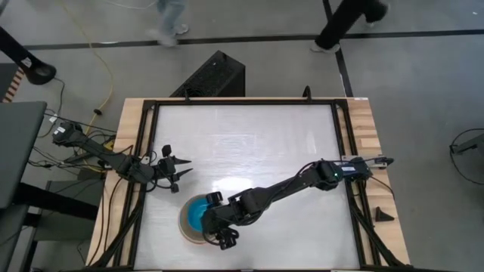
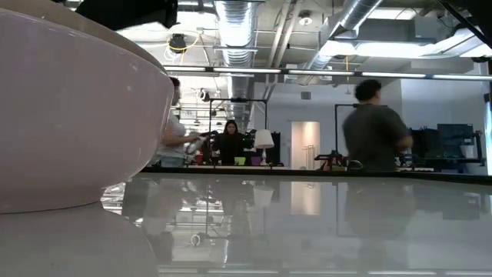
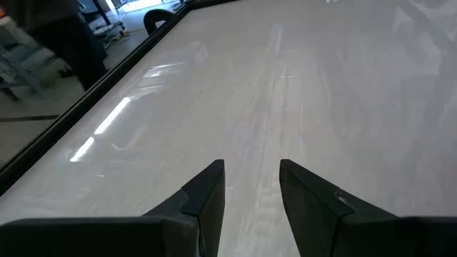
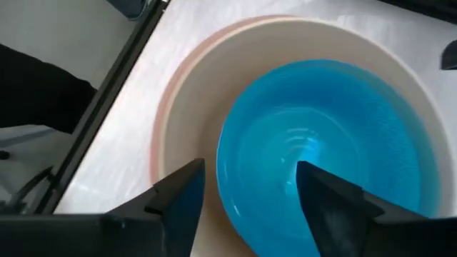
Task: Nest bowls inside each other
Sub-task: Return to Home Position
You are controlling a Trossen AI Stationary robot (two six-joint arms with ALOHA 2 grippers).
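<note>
Right jaws spread over teal bowl [image 4: 321, 143] in nested stack [image 1: 184, 225], left jaws parted nearby, people [image 2: 377, 127] beyond table [image 1: 249, 136]

- We see the teal bowl [image 4: 321, 143], at seven o'clock on the table, glossy and smooth like glaze.
- The beige bowl [image 4: 207, 93] around it has a softer, satin sheen.
- The table top [image 2: 323, 231] is white and mirror-glossy.
- Its wooden edges [image 1: 128, 143], at three and nine o'clock, are pale and matt.
- The left gripper [image 3: 251, 165] has fingers [image 3: 203, 196] that look like matt dark plastic.

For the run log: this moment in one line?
bowl stack: nested, teal bowl innermost | right end effector: open, over stack | left end effector: open, left of stack
</note>
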